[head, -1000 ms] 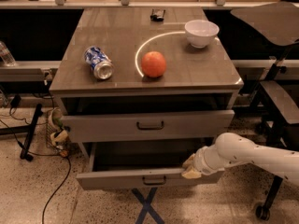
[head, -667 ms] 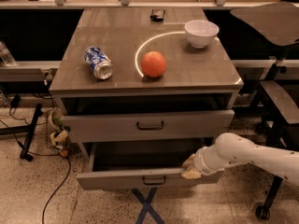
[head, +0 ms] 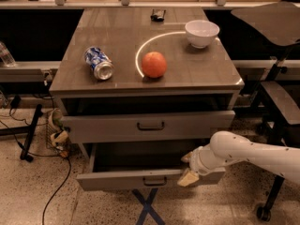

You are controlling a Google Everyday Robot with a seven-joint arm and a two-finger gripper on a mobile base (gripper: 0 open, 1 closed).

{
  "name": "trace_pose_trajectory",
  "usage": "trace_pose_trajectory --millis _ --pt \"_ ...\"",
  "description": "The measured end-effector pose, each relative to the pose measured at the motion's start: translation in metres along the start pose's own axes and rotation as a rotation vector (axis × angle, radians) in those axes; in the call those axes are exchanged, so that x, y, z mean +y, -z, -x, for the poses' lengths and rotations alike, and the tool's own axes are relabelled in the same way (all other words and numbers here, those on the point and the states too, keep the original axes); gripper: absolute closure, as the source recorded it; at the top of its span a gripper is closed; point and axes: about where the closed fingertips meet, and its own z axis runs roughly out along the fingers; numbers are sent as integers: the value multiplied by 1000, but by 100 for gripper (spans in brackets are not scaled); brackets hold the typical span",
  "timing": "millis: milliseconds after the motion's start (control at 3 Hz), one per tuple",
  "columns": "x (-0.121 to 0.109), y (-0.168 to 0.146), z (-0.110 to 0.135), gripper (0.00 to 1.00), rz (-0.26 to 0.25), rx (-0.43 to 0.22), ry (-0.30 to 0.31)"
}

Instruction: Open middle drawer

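The middle drawer (head: 117,181) is the lower of the two grey fronts in view. It has a small dark bar handle (head: 155,181) and is pulled out, showing a dark, deep interior. My gripper (head: 187,168) is at the right end of its front panel, one finger inside the drawer and one outside, open around the panel's top edge. The white arm reaches in from the right. The wider, taller-fronted drawer (head: 150,125) above it stands slightly out. The lowest drawer is hidden.
On the cabinet top (head: 117,36) lie a blue can (head: 99,63) on its side, an orange (head: 154,64), a white bowl (head: 201,33) and a small dark object (head: 158,15). A chair (head: 276,93) stands at the right. Cables (head: 51,172) and blue floor tape (head: 147,207) are below.
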Motion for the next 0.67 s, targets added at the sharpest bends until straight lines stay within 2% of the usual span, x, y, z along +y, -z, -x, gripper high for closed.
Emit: trace_pose_trajectory --millis 333,667 --pt "-5 13 12 2 -9 10 13" --pt "-15 21 17 24 -22 -2 8"
